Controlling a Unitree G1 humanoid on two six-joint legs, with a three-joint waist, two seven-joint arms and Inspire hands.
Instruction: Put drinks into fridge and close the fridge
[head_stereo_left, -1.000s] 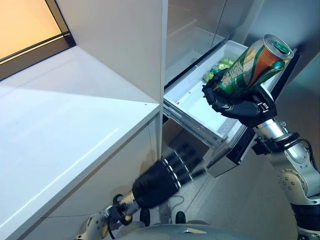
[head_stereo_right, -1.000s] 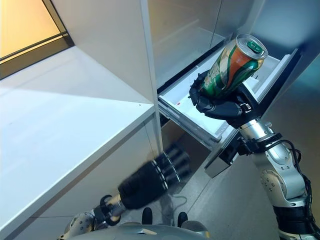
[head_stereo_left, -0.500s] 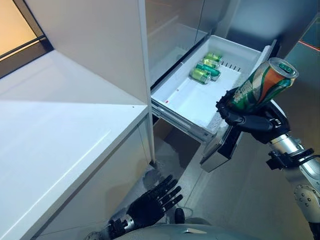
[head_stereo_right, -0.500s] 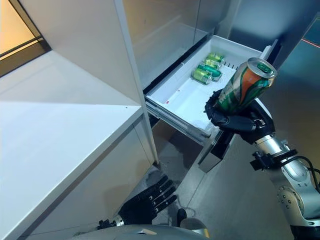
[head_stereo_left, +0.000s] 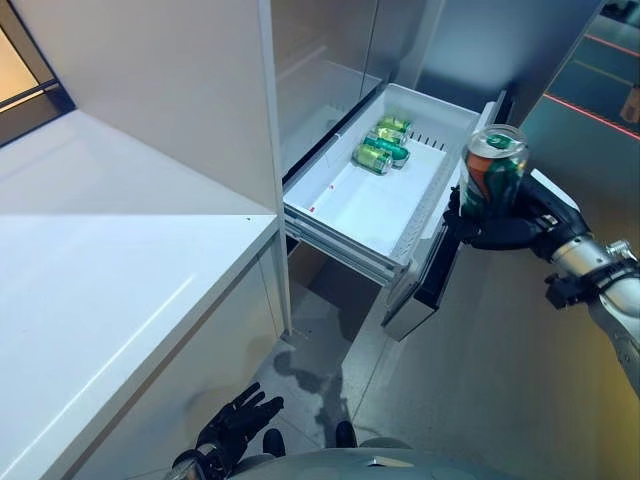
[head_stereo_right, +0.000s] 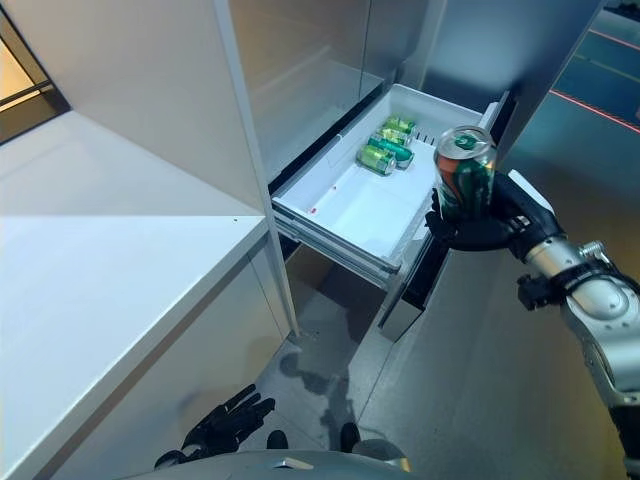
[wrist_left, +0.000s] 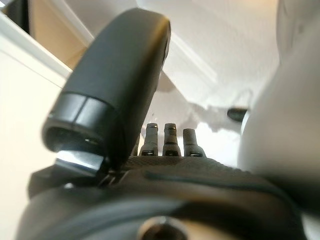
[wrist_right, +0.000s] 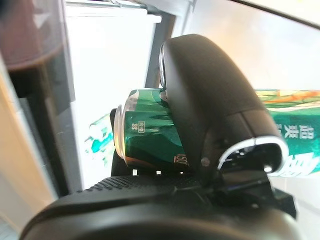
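My right hand (head_stereo_left: 520, 222) is shut on a green and orange can (head_stereo_left: 492, 172) and holds it upright beside the right front corner of the open white fridge drawer (head_stereo_left: 345, 215). The can also shows in the right wrist view (wrist_right: 150, 132), under the thumb (wrist_right: 210, 100). Green cans (head_stereo_left: 380, 148) lie at the drawer's far end. My left hand (head_stereo_left: 235, 428) hangs low near the floor, below the white counter, with its fingers spread and empty. The left wrist view shows its thumb (wrist_left: 115, 80) and straight fingers (wrist_left: 170, 137).
A white counter (head_stereo_left: 110, 270) fills the left side. The fridge's white side panel (head_stereo_left: 170, 90) rises beside the drawer. The drawer's dark front panel (head_stereo_left: 440, 270) juts out over the grey floor (head_stereo_left: 480, 390), which lies open to the right.
My right hand has turned the can upright and kept it by the drawer's right front corner. My left hand has sunk lower toward the floor. The camera has shifted, so the drawer shows more fully.
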